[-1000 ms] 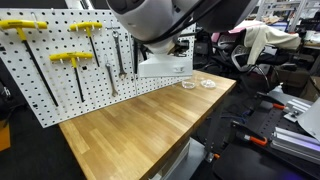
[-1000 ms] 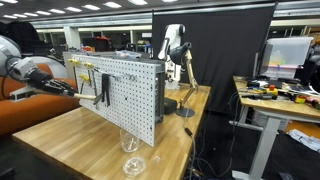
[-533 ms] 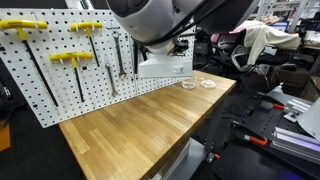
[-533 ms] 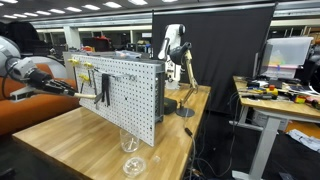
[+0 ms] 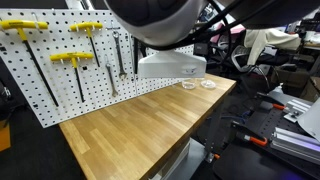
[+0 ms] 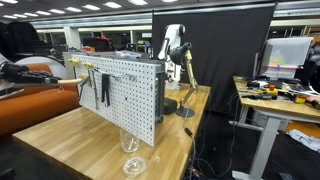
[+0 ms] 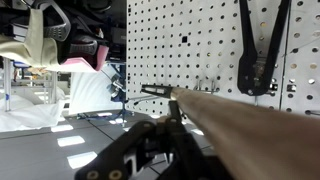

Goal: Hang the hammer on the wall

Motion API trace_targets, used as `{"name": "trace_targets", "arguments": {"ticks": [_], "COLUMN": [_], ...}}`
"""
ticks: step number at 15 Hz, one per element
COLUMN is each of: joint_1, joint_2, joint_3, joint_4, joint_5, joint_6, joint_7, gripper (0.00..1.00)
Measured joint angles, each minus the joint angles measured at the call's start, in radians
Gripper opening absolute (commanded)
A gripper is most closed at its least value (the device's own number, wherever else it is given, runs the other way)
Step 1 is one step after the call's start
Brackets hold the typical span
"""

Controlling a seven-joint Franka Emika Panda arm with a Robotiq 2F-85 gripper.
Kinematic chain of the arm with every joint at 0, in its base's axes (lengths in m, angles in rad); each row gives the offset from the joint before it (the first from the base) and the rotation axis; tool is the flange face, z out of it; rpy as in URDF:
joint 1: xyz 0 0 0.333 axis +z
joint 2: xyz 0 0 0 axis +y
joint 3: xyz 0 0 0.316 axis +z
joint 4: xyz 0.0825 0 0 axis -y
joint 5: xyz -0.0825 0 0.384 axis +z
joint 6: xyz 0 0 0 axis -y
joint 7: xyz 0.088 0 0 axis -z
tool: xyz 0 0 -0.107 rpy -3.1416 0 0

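Since your gripper [image 7: 168,126] looks clamped on the hammer [image 7: 245,128] w/ its head near the pegboard [image 7: 190,40], nxt ease it in till it catches.

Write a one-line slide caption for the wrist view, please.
Wrist view: the hammer, head first, points at the white pegboard beside a hanging dark tool.

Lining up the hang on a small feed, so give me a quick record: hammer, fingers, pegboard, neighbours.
hammer: pale handle crosses the wrist view, dark head end near the pegboard, not yet hung
fingers: apparently closed on the handle
pegboard stance: white, standing on the wooden table
neighbours: dark pliers hanging above the handle; yellow T-handled tools elsewhere on the board
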Motion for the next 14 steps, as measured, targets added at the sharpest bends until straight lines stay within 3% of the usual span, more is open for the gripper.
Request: {"name": "trace_targets", "arguments": {"ticks": [9,14], "joint_1": [0.023,0.023], "joint_2": [-0.045,-0.073], "joint_3": [0.032,0.034], "joint_4": [-0.02,-0.021], "joint_5": [-0.016,-0.145], "joint_6": [-0.109,-0.122], "joint_7": [0.008,0.003], "gripper": [0.08,0.08]}}
